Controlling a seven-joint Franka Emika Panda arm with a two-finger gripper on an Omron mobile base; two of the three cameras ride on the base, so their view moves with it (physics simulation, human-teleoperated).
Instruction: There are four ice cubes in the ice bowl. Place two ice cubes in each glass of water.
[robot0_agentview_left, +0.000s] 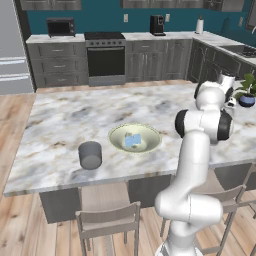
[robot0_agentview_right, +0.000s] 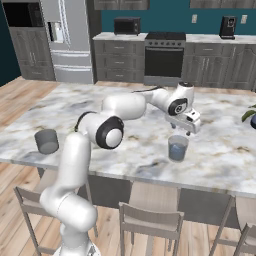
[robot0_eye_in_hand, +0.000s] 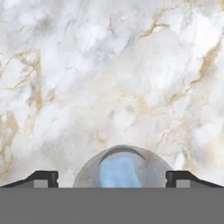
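The pale yellow-green ice bowl (robot0_agentview_left: 135, 138) sits mid-counter with pale-blue ice cubes (robot0_agentview_left: 132, 140) lying in it. One grey glass of water (robot0_agentview_left: 90, 155) stands to the bowl's left near the front edge, and is also seen as the glass (robot0_agentview_right: 46, 141) at the far left. A second, bluish glass (robot0_agentview_right: 177, 147) stands to the right, directly under my gripper (robot0_agentview_right: 181, 132). In the hand view that glass (robot0_eye_in_hand: 122, 164) lies just below the open gripper (robot0_eye_in_hand: 113, 178), and a pale-blue ice cube (robot0_eye_in_hand: 120, 173) shows inside it. Nothing is between the fingertips (robot0_eye_in_hand: 43, 178).
A blue plant pot (robot0_agentview_left: 247, 100) stands at the counter's right end. Stools (robot0_agentview_left: 107, 220) line the near side of the marble island (robot0_agentview_left: 60, 125). My white arm (robot0_agentview_right: 125, 107) stretches across the counter and hides the bowl in the right base view.
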